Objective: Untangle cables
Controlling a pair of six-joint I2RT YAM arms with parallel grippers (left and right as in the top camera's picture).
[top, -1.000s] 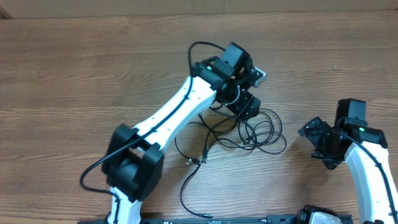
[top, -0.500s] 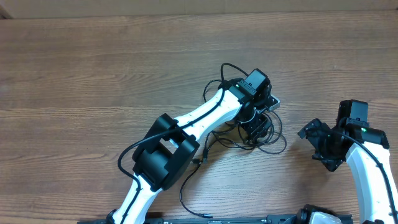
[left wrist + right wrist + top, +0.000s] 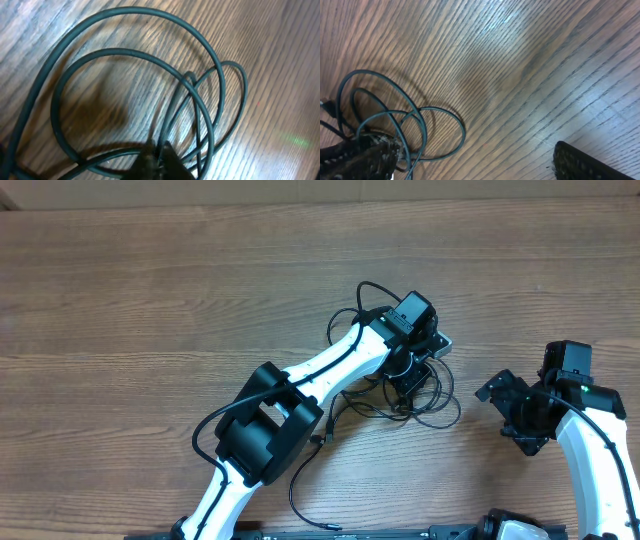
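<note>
Under my left hand (image 3: 411,382), the cables (image 3: 432,408) lie in loose black loops on the table (image 3: 150,300). That hand's fingers are pressed together on a few strands where the loops cross (the wrist view shows them running into the tips). Off to that hand's right, well apart from the loops, my right hand (image 3: 513,413) sits with fingers spread, holding nothing.

Right claw finger (image 3: 587,162): dark, textured, frame bottom right. Cables (image 3: 415,111): thin dark overlapping loops on wood-grain bench (image 3: 530,65), far left of finger, meeting blurred dark mass (image 3: 362,157), identity unclear.
</note>
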